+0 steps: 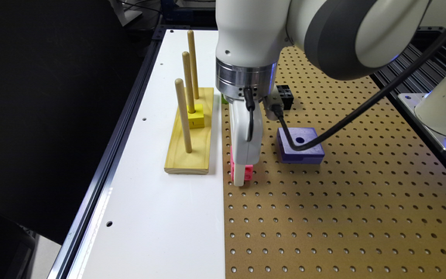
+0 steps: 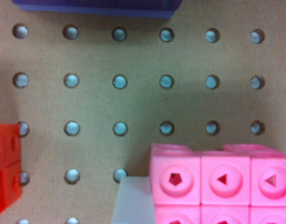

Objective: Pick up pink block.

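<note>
A brown pegboard (image 1: 362, 217) meets a white tabletop panel (image 1: 149, 217) on the exterior view's left. On the white panel stands a wooden peg stand (image 1: 188, 151). On the pegboard lie the pink block (image 1: 249, 173), a purple block with a hole (image 1: 299, 145), a black block (image 1: 285, 95) and an orange block (image 2: 5, 168).

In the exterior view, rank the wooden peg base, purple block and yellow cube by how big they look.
1. wooden peg base
2. purple block
3. yellow cube, partly behind a peg
</note>
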